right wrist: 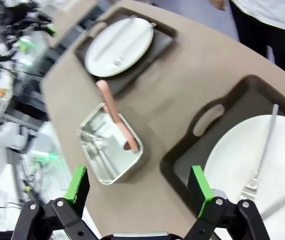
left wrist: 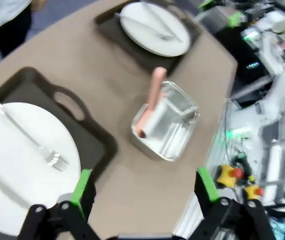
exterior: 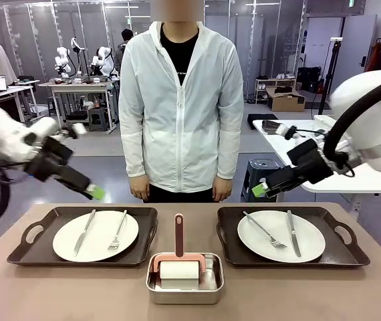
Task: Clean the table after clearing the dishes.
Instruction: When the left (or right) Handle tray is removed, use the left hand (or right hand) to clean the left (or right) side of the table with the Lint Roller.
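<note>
Two white plates sit on dark trays on the taupe table (exterior: 190, 311). The left plate (exterior: 95, 235) carries a knife and fork on its tray (exterior: 17, 251). On the right tray (exterior: 351, 253) lies the other plate (exterior: 281, 235), also with a fork and knife. My left gripper (exterior: 97, 192) hovers open above the left tray's far edge. Above the right tray's far edge my right gripper (exterior: 260, 190) hangs open too. The left wrist view has open jaws (left wrist: 145, 187) over the table beside the near plate (left wrist: 22, 160). In the right wrist view the open gripper (right wrist: 138, 186) is beside a plate (right wrist: 252, 165).
A small steel pan (exterior: 185, 278) with a pink-handled roller (exterior: 179, 257) stands between the trays at the table's front. A person (exterior: 180, 100) in a white jacket stands at the far side, hands down. A white side table (exterior: 331, 174) is at the right.
</note>
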`<state>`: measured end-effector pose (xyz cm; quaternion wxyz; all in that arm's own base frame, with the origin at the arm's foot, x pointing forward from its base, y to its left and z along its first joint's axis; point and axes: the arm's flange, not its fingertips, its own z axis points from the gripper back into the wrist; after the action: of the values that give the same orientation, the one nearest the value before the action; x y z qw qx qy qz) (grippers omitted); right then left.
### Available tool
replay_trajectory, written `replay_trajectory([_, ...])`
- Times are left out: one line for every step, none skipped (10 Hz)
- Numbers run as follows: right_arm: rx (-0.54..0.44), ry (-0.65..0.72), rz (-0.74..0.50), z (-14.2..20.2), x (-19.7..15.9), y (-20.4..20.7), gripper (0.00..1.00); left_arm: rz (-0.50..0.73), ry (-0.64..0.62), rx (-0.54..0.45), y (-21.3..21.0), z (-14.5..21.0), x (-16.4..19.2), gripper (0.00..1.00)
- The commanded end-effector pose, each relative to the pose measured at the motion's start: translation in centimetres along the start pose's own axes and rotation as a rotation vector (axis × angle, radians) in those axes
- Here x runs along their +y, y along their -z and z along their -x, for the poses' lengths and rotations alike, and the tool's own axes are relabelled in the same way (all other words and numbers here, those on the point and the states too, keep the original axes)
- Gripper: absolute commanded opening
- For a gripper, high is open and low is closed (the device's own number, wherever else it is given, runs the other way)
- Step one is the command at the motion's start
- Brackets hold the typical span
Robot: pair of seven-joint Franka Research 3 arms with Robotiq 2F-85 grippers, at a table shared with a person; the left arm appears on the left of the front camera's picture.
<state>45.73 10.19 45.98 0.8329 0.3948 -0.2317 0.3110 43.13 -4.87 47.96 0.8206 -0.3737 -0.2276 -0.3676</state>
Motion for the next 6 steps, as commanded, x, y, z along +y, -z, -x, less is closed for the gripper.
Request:
replay_trajectory([-0.013,0.113,-0.126,1.0,-4.6,0.5,1.0,0.207,-0.127,-0.055,-2.3,0.9,4.4,1.0])
replay_trajectory([-0.058,0.154,-0.221,2.2,-5.8,-0.4,1.0,0.258,-0.203,-0.121,-4.3,2.2,5.7,1.0])
replay_trajectory([-0.085,0.222,-0.253,3.7,-7.4,-1.2,1.0,0.298,-0.283,-0.205,-6.4,4.0,7.2,1.0])
replay_trajectory([-0.133,0.298,-0.298,5.3,-9.0,-2.5,1.0,0.308,-0.352,-0.266,-8.4,5.7,8.4,1.0])
replay_trajectory([-0.17,0.378,-0.327,7.2,-10.7,-3.6,1.0,0.318,-0.381,-0.316,-9.8,7.6,9.3,1.0])
replay_trajectory([-0.223,0.45,-0.335,9.2,-12.5,-4.6,1.0,0.304,-0.43,-0.34,-11.4,9.5,10.2,1.0])
